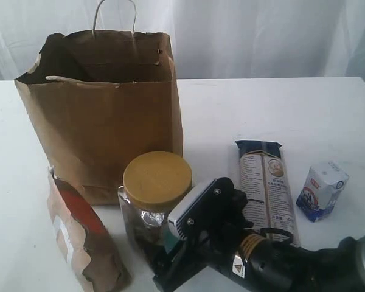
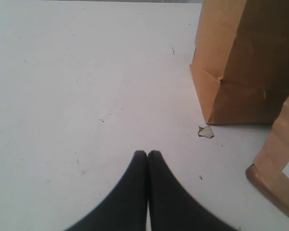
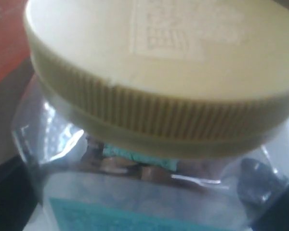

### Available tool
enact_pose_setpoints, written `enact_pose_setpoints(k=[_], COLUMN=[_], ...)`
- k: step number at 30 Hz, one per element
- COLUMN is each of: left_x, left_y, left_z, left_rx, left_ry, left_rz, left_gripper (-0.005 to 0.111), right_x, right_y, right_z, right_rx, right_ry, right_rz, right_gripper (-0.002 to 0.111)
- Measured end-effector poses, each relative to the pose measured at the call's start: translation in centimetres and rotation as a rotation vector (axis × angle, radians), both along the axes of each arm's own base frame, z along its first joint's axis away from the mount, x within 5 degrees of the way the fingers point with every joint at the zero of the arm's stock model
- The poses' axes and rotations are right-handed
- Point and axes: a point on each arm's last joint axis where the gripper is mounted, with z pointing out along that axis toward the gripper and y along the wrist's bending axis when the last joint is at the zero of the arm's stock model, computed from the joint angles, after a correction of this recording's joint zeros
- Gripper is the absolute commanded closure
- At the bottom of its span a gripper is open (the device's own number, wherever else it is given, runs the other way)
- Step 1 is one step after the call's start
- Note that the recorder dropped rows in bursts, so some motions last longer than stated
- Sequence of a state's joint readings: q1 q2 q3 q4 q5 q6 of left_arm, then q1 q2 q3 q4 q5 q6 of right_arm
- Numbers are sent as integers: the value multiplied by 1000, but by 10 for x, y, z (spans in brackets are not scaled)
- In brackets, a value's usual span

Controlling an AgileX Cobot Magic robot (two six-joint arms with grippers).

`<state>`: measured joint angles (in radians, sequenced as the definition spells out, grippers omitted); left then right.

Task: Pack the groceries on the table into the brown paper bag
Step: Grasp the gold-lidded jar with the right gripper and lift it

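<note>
The brown paper bag [image 1: 103, 115] stands upright at the back left of the table [image 1: 280, 109], its mouth open. In front of it is the gold-lidded clear jar [image 1: 155, 182]. My right gripper [image 1: 161, 258] is low against the jar from the near right. The jar [image 3: 149, 96] fills the right wrist view, sitting between my dark fingers [image 3: 7, 192], which are open at its sides. The brown-red pouch [image 1: 79, 234] stands left of the jar. The dark-blue packet [image 1: 266, 182] and the white-blue carton [image 1: 321, 190] lie to the right. My left gripper [image 2: 147, 154] is shut and empty. The can and the yellow bottle are out of view.
In the left wrist view the bag's bottom corner [image 2: 231, 86] and the pouch's edge [image 2: 279, 159] lie just beyond my shut fingers, with a small torn scrap [image 2: 205, 132] on the white tabletop between them. White curtains hang behind the table.
</note>
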<state>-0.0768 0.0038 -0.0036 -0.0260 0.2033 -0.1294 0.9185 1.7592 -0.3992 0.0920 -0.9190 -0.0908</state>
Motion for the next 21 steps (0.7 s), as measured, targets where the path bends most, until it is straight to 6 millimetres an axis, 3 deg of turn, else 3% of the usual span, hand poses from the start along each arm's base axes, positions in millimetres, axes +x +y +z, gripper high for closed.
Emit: enact_pose_setpoints(k=[14, 17, 21], left_x=[0, 0, 0], left_y=[0, 0, 0], left_z=[0, 0, 0], left_rx=[0, 0, 0], left_ry=[0, 0, 0], left_rz=[0, 0, 0], left_gripper=[107, 107, 107], right_x=[11, 12, 12], right_y=[8, 9, 9], right_z=[3, 2, 1], right_rx=[53, 53, 52], right_ry=[-35, -37, -36], right_rz=[-55, -53, -53], right_gripper=[20, 33, 65])
